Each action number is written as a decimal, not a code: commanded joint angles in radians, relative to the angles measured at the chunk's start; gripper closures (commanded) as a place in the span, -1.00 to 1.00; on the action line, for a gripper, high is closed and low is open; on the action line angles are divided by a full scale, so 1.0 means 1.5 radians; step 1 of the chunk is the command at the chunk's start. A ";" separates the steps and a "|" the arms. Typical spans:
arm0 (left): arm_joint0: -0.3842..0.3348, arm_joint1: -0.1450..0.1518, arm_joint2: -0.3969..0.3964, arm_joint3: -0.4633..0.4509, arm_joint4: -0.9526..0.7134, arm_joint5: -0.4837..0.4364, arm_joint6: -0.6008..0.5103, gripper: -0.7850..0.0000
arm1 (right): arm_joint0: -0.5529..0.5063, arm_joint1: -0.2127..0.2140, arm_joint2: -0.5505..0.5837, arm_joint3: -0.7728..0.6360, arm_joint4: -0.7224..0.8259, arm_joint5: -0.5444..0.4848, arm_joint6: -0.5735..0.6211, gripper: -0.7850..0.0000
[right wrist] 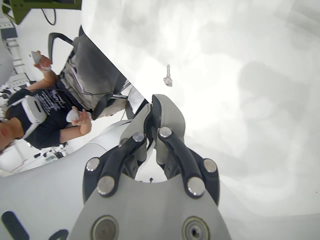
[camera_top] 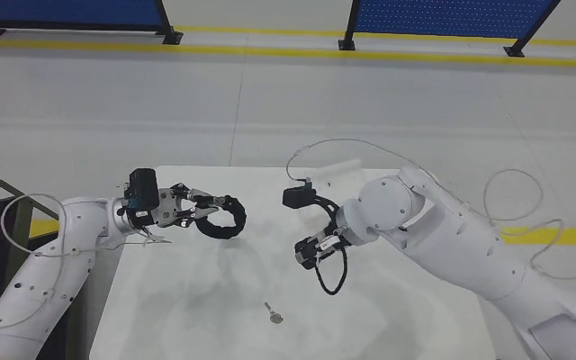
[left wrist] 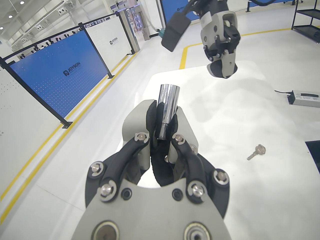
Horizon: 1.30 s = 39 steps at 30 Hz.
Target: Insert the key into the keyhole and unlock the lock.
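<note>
The key is lying slantwise on the surface, toward the robot from the nearer right end effector (fingers pressed together, empty), while the left end effector is gripping the lock.

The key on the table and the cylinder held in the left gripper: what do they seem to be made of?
The key is likely metal: dull silver-grey, with little shine. The cylinder in the left gripper is probably chromed or polished steel; its mirror-like surface shows bright streaks and reflections. Looks alone cannot confirm either material.
</note>
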 commanded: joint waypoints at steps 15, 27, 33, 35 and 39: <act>0.026 0.038 -0.008 -0.041 -0.032 0.000 0.000 1.00 | 0.075 -0.107 -0.246 -0.042 -0.277 -0.054 0.075 1.00; 0.026 0.038 -0.008 -0.041 -0.032 0.000 0.000 1.00 | 0.076 -0.111 -0.250 -0.039 -0.280 -0.055 0.076 1.00; 0.026 0.038 -0.008 -0.041 -0.032 0.000 0.000 1.00 | 0.051 -0.110 -0.257 -0.048 -0.302 -0.096 0.040 1.00; 0.026 0.038 -0.008 -0.041 -0.032 0.000 0.000 1.00 | 0.038 -0.115 -0.274 -0.038 -0.321 -0.142 0.028 1.00; 0.026 0.038 -0.008 -0.041 -0.032 0.000 0.000 1.00 | 0.014 -0.134 -0.296 -0.005 -0.374 -0.231 -0.003 0.04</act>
